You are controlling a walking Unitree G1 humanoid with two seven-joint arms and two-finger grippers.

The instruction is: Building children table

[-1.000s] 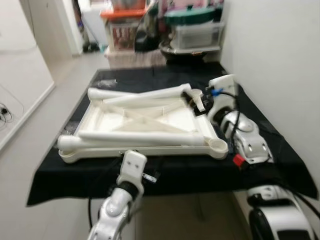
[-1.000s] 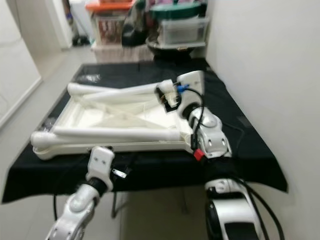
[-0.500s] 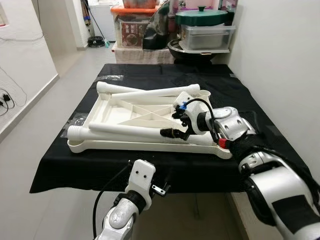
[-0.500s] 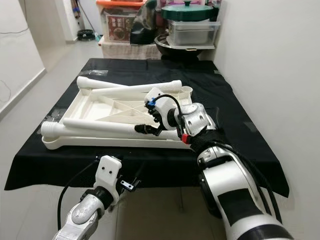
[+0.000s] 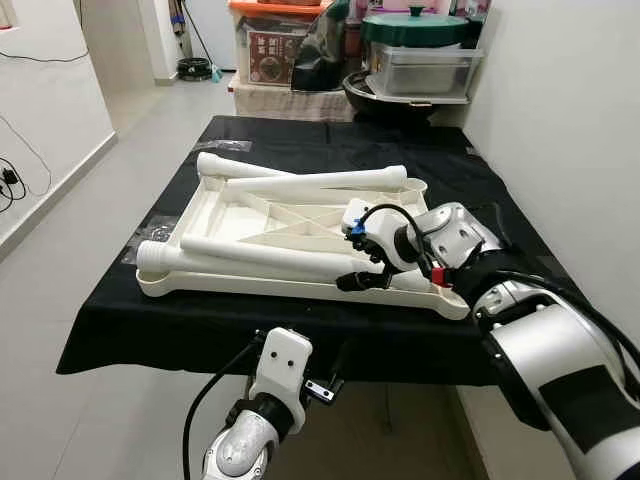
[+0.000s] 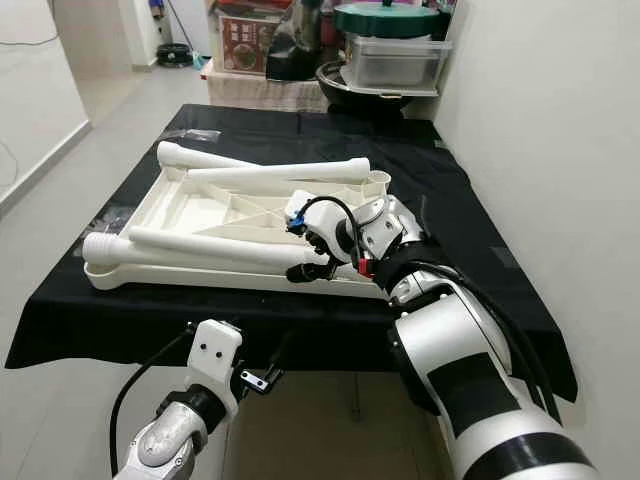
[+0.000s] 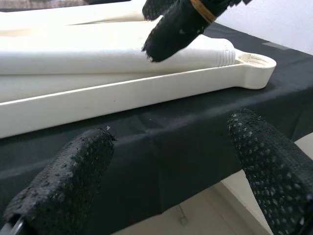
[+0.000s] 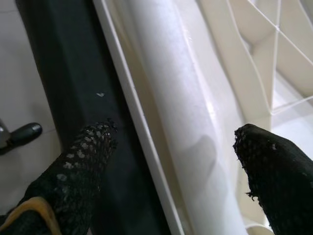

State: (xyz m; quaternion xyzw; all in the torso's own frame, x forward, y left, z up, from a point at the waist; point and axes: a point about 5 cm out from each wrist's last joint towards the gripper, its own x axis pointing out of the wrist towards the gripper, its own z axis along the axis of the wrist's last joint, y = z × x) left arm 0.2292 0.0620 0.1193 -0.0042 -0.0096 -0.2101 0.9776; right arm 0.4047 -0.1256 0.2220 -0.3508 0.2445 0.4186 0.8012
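At 6 o'clock, nearest the camera, the left claw [image 5: 318, 385] is held just in front of the front edge of the counter [image 5: 120, 320], which is draped in a black cloth. In the left wrist view its two fingers [image 7: 63, 181] are standing well apart with nothing between them, pointing at the cloth edge and the tabletop rim above it.

Just beyond, the upturned white plastic tabletop [image 5: 235, 285] is lying on the counter with its ribbed underside facing up. A loose white leg, the near leg [image 5: 250, 258], is resting along its front rim, running from 9 o'clock toward 3 o'clock.

At about 4 o'clock the right claw [image 5: 362, 278] is reaching over the threaded end of the near leg, close to the front right corner socket [image 7: 254, 61]. Its fingers [image 8: 85, 156] are spread open, straddling the leg without clamping it.

Toward 12 o'clock, two more legs [image 5: 320, 182] are lying crossed over the far rim of the tabletop. Past the counter, storage boxes [image 5: 275, 45] and a lidded pot [image 5: 415, 25] are standing against the wall.

Handling judgement: the leg appears to be hollow moulded plastic, so it is likely light and stiff, with a smooth, rounded surface that may roll or slip. Taking hold near the threaded end, with the fingers across the diameter, should give the best control for lifting it upright and seating it in the corner socket.
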